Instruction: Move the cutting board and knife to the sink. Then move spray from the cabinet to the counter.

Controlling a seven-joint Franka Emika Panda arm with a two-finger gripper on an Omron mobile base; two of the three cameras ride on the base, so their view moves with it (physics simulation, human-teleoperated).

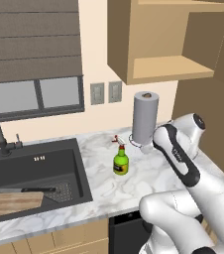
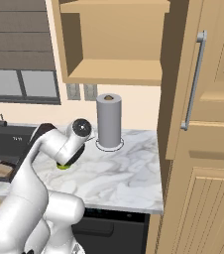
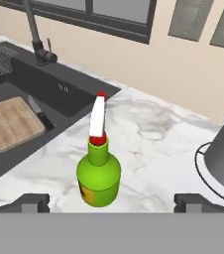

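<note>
On the counter (image 1: 148,178) the upright spray (image 3: 98,171) stands free, centred between and just beyond the gripper's (image 3: 112,202) wide-open fingers.

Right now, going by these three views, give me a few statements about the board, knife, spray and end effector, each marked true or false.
1. The cutting board lies in the sink. True.
2. The spray is on the cabinet shelf. False: it stands upright on the counter, left of the paper towel roll.
3. The knife lies on the counter. False: it is in the sink beside the board.
4. The end effector is open, its fingertips on either side of the spray and apart from it. True.
5. The end effector is shut on the spray. False: the spray is not gripped.
</note>
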